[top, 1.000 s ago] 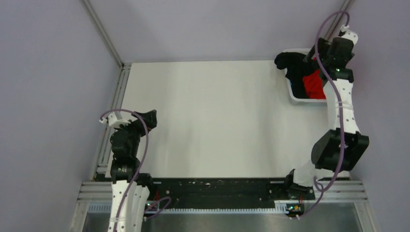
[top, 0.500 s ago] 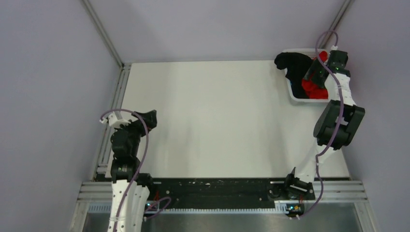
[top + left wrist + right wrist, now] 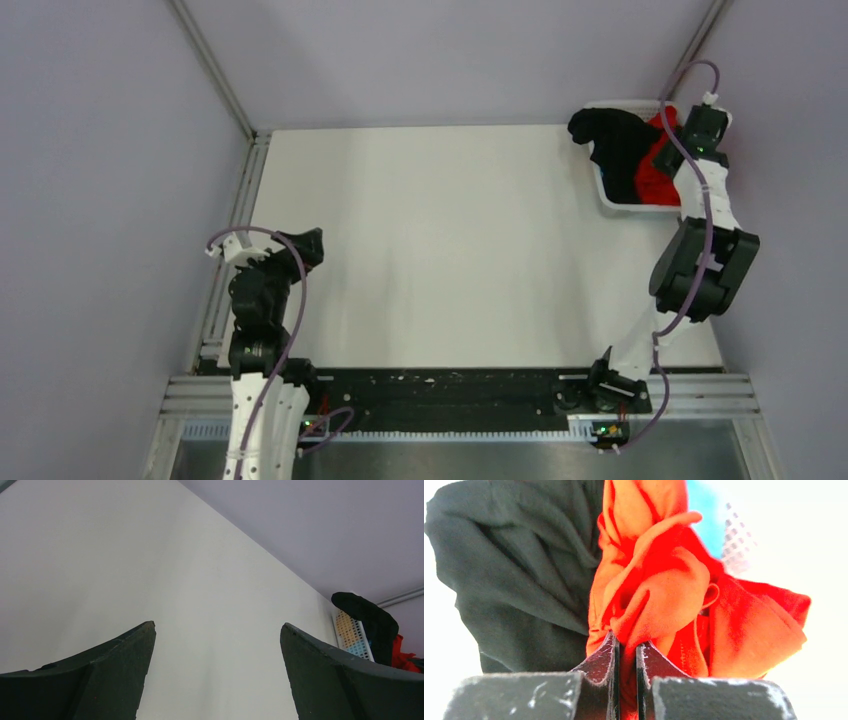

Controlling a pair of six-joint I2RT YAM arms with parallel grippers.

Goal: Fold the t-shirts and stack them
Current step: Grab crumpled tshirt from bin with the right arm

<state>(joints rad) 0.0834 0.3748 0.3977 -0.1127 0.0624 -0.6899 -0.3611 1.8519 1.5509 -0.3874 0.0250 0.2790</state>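
The step in hand looks like drawing the first shirt from the basket [image 3: 603, 195] at the far right corner: the right gripper [image 3: 626, 652] is pinched tight on a fold of the red t-shirt [image 3: 664, 595], bunched there beside the black t-shirt [image 3: 524, 565]. The left gripper [image 3: 217, 626] hangs wide apart, empty. Next, the red cloth needs lifting clear of the black one, then spreading on the table [image 3: 450, 250]

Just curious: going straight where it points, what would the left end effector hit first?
Probably the bare table; nothing shows between the open left end effector and it, though depth is unclear.
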